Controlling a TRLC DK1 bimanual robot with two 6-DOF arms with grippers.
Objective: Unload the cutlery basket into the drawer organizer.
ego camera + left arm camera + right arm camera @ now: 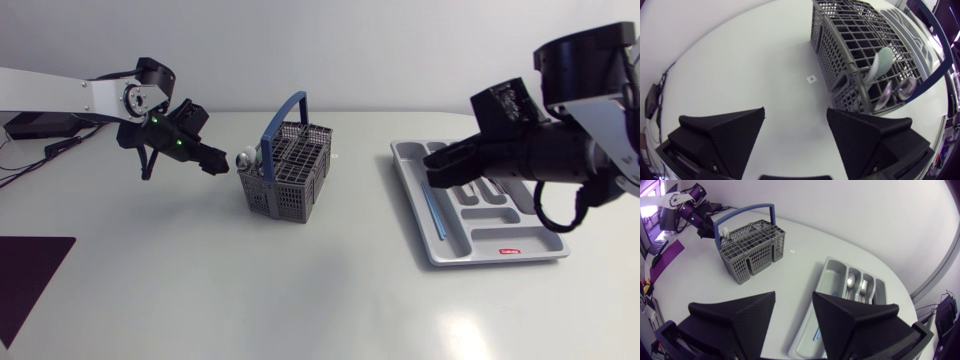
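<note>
The grey cutlery basket with a blue handle stands mid-table. Spoon heads stick up at its left end. My left gripper hovers just left of that end, open and empty. In the left wrist view its gripper is spread wide, with the basket and spoons ahead and to one side. The grey drawer organizer lies at the right. My right gripper hangs over its left part, open with a narrow gap and nothing in it. A spoon and a fork lie in its compartments.
A thin blue item lies in the organizer's long left compartment. A dark purple mat sits at the table's front left. A small white label lies on the table beside the basket.
</note>
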